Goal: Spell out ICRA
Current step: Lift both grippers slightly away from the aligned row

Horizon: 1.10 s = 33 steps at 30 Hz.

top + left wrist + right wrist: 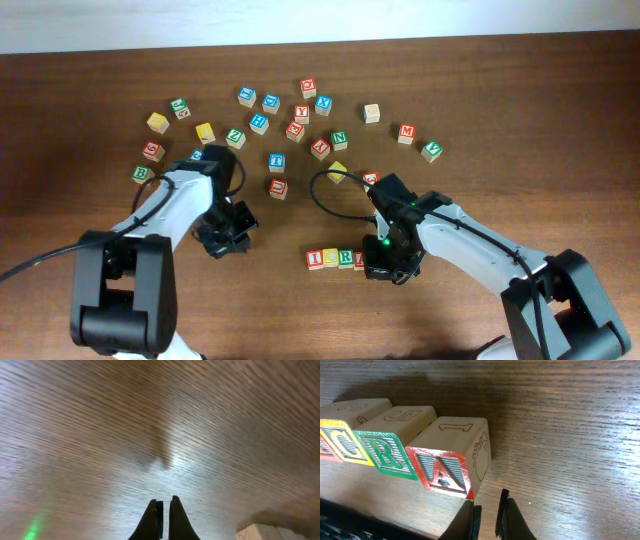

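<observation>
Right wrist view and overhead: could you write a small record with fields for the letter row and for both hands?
row: I, C, R, A, side by side, reading ICRA
right hand: shut, empty, beside the A
left hand: shut, empty, above the table
loose cubes: scattered beyond the row

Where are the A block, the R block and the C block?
A block [442, 471]: right wrist view, on its red letter face.
R block [387, 454]: right wrist view, on its green letter face.
C block [347, 447]: right wrist view, on its yellow letter face.
</observation>
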### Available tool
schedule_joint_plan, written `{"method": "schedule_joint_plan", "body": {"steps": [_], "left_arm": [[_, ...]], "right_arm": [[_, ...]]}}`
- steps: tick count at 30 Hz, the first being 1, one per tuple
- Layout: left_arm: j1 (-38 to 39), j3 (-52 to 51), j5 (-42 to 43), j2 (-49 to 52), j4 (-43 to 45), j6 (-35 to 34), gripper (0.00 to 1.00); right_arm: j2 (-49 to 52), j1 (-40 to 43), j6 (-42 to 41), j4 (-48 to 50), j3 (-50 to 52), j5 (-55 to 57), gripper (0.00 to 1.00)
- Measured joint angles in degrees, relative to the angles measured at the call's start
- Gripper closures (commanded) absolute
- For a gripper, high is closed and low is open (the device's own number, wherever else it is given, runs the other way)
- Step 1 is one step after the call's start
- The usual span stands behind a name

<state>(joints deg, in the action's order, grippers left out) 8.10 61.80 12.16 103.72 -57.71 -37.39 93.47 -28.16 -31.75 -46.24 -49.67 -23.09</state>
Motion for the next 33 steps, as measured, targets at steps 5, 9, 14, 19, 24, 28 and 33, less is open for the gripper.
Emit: {"method": "schedule_joint_plan", "body": {"steps": [5, 9, 14, 19, 24, 28, 33], "left_arm": [[-0.4, 0.0, -0.2, 0.0, 0.0, 0.0, 0.99], [-0.4, 0.0, -0.2, 0.0, 0.0, 0.0, 0.99], [-0.4, 0.0, -0.2, 0.0, 0.0, 0.0, 1.00], [0.1, -0.1, -0.2, 0.0, -0.2, 0.1, 1.00], [2.9, -0.3, -0.2, 0.0, -0.1, 0.3, 0.99], [3.4, -0.4, -0.2, 0.0, -0.1, 0.2, 1.00], [3.5, -0.4, -0.2, 0.0, -0.7, 0.3, 1.00]], "right_arm": [[0.0, 0.0, -0.4, 2.1, 0.0, 0.0, 0.91], [0.0, 0.0, -1.3, 3.0, 0.0, -0.2, 0.91], [0.0, 0.0, -1.3, 3.0, 0.0, -0.2, 0.96], [0.0, 0.0, -1.5, 3.5, 0.0, 0.3, 0.96], [0.0, 0.0, -1.5, 4.5, 0.0, 1.0, 0.96], [0.0, 0.0, -1.5, 4.5, 0.0, 0.9, 0.96], [0.0, 0.0, -1.3, -0.9, 0.0, -0.6, 0.96]]}}
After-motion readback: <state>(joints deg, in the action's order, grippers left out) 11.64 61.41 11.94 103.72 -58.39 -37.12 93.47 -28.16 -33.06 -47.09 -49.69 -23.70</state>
